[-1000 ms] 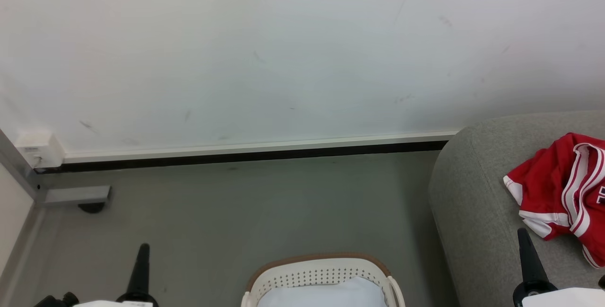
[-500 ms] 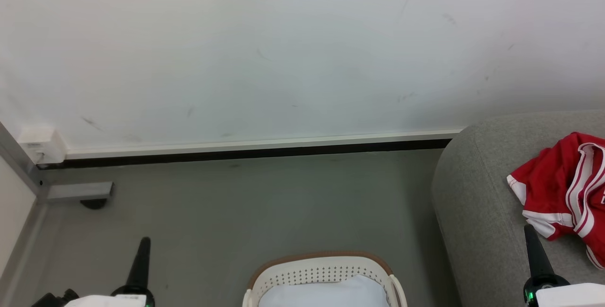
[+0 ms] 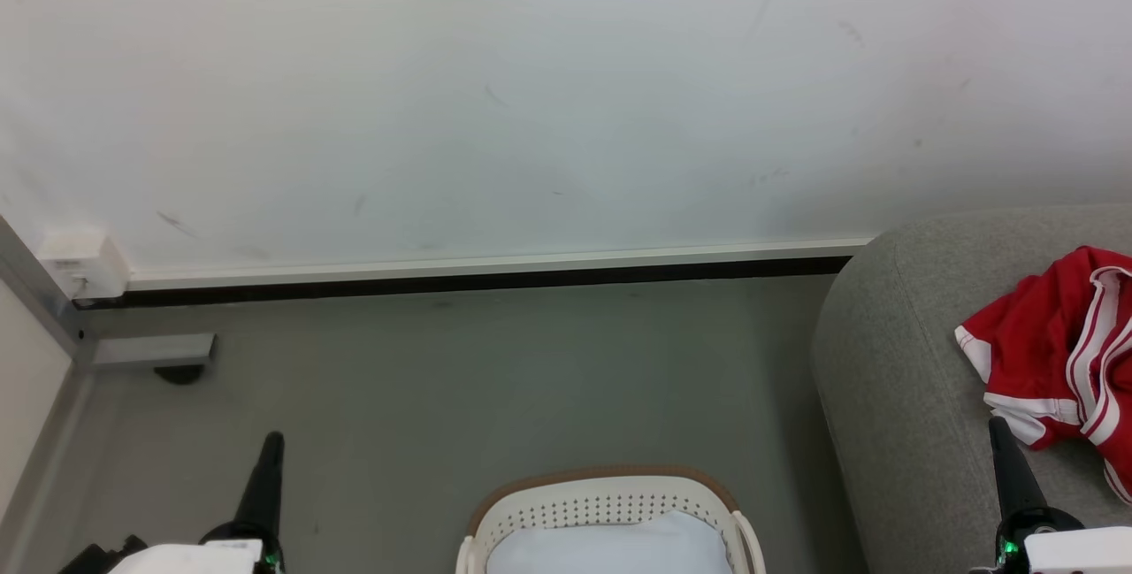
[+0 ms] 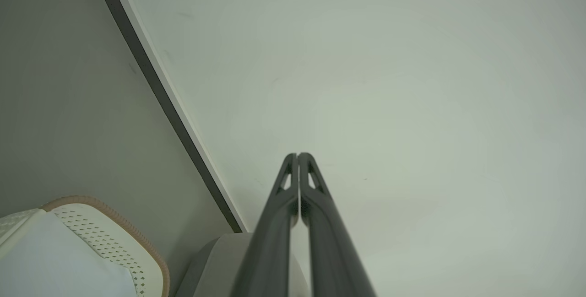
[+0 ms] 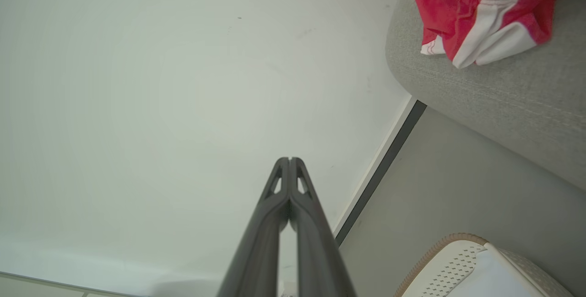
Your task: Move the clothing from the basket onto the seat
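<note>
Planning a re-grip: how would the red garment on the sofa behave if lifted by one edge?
The red garment lies crumpled in folds on the sofa, so it is probably floppy and would drape from a pinch. Thin-looking fabric suggests it is light. Pushed, it would likely bunch rather than slide.

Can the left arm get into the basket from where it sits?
Probably yes: bare floor separates the left gripper from the basket, its top open; shut fingers need opening.
</note>
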### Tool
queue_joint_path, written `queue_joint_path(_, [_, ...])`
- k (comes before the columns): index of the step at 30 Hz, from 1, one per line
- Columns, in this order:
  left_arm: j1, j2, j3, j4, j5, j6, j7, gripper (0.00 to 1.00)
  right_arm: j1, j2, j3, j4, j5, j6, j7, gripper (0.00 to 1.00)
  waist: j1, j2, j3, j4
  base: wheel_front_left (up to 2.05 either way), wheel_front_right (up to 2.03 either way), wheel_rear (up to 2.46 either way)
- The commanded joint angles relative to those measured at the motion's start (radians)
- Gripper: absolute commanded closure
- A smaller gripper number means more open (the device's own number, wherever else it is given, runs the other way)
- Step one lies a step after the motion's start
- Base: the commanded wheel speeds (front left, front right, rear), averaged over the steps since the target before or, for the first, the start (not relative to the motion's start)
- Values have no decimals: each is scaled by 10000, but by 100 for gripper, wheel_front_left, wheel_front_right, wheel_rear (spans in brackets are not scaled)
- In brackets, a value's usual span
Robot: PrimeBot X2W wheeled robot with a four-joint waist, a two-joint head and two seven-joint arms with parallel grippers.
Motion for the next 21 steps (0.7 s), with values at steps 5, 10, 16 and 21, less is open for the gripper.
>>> queue_joint_path(5, [-218, 35, 56, -24, -575, -45, 161, 100, -235, -67, -134, -3, 565, -16, 146, 100, 0, 0, 31, 30, 0, 0, 0])
queue_joint_path(10, [-276, 28, 65, -13, -898, -48, 263, 100, -247, -69, -199, 11, 911, -17, 243, 100, 0, 0, 58, 57, 0, 0, 0])
queue_joint_path(16, [-322, 18, 77, 0, -1347, -51, 363, 100, -276, -72, -282, 25, 1332, -18, 363, 100, 0, 0, 91, 88, 0, 0, 0])
queue_joint_path(21, [-377, 12, 85, 12, -1672, -54, 459, 100, -304, -73, -347, 34, 1682, -19, 459, 100, 0, 0, 119, 115, 0, 0, 0])
